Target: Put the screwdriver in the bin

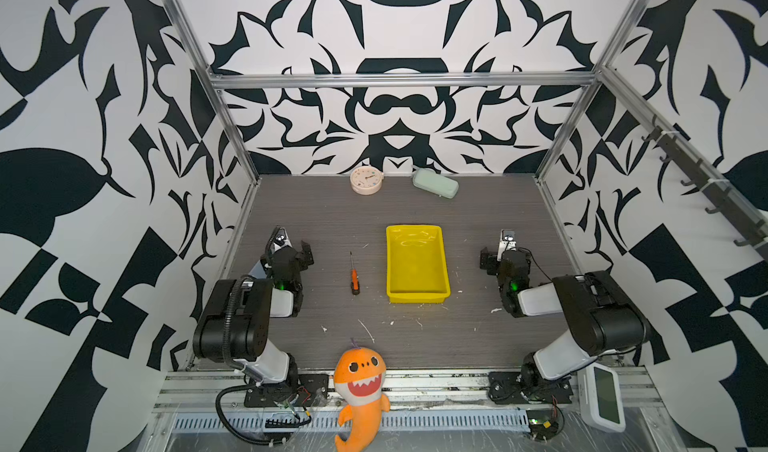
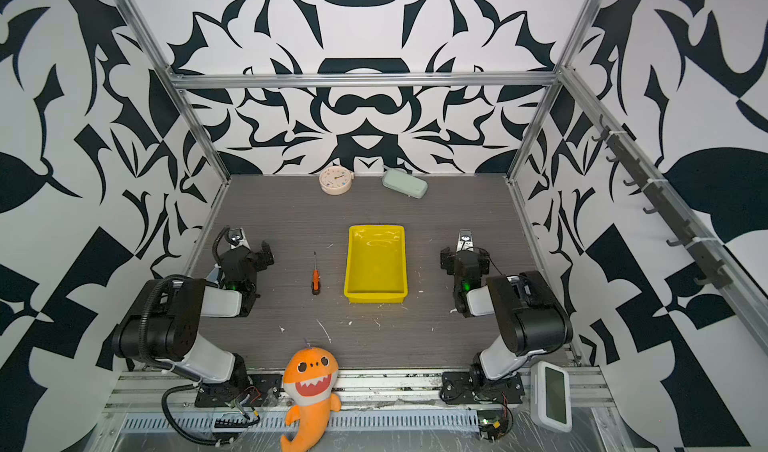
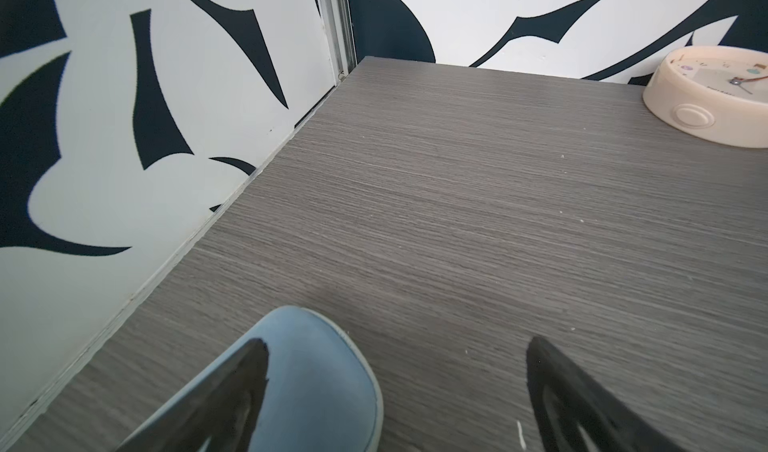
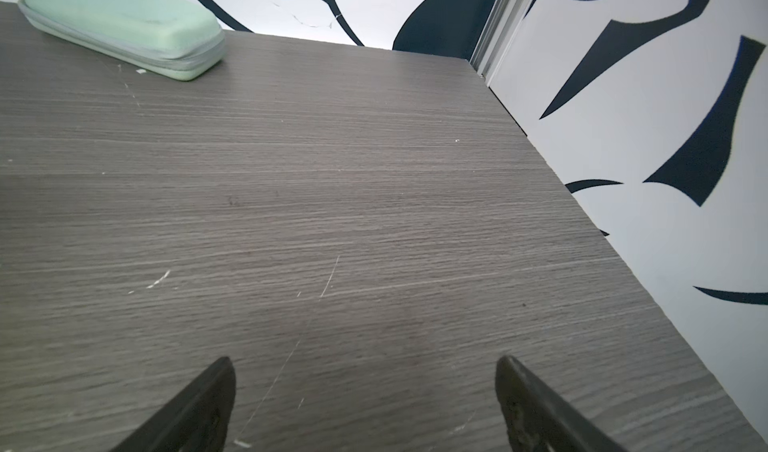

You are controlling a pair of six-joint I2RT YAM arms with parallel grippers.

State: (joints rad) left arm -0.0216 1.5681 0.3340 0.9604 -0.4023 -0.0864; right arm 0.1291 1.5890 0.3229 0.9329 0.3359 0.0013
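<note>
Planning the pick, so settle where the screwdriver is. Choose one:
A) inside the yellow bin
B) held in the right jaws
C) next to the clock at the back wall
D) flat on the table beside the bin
D: in both top views the screwdriver lies flat on the table, left of the bin and apart from it.

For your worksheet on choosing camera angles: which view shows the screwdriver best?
The top views. Both show the whole screwdriver lying on the table, left of the bin, with its handle toward the near edge. Neither wrist view shows it at all.
</note>
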